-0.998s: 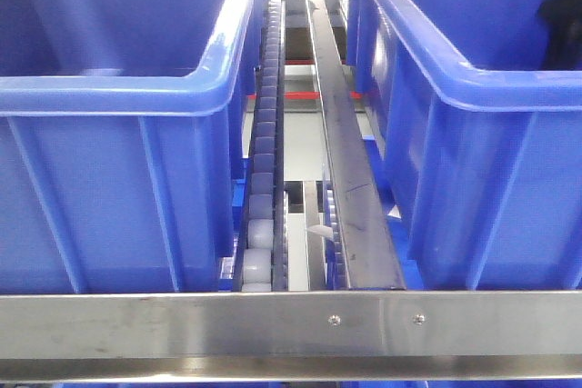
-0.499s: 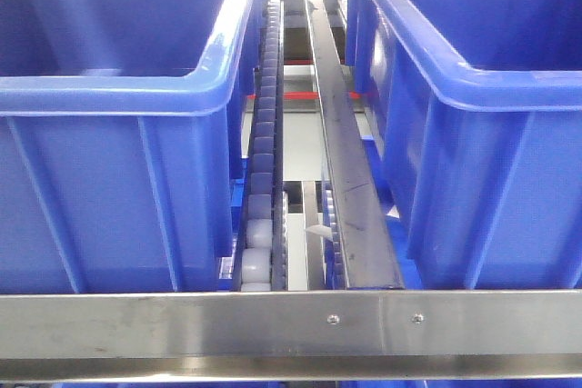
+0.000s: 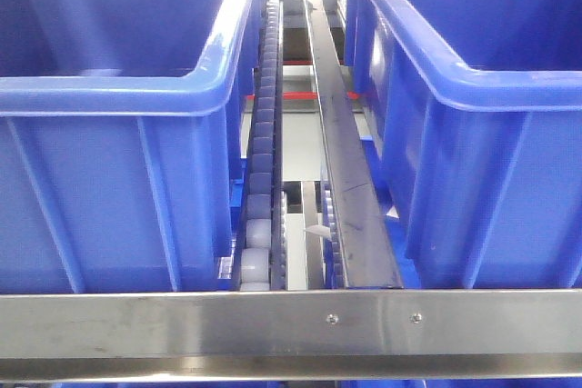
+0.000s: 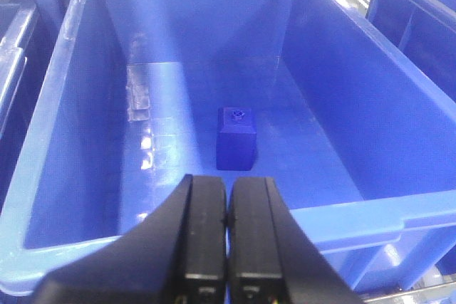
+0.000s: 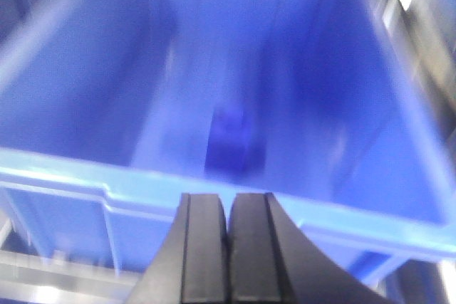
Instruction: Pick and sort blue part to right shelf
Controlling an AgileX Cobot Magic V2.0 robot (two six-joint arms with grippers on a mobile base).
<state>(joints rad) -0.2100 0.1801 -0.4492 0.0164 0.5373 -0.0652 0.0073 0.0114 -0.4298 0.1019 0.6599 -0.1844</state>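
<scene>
The blue part (image 4: pixel 236 139) stands upright on the floor of a blue bin (image 4: pixel 64 176), near its middle and clear of the walls, cap upward. It looks like a small rigid block, probably light and unlikely to deform; its matte flat sides should give a firmer hold than the sloped shoulders or short round cap, so a pinch across the square body seems best. The left gripper (image 4: pixel 226 211) hangs above the bin's near rim with its jaws pressed together, holding nothing. The right gripper (image 5: pixel 228 218), jaws likewise pressed together and empty, sits over the near rim of another bin (image 5: pixel 399 226); that view is blurred, and a dark shape inside may be another part. The front view shows the right shelf (image 3: pixel 182 324) with its roller track (image 3: pixel 259 197) between bins.
</scene>
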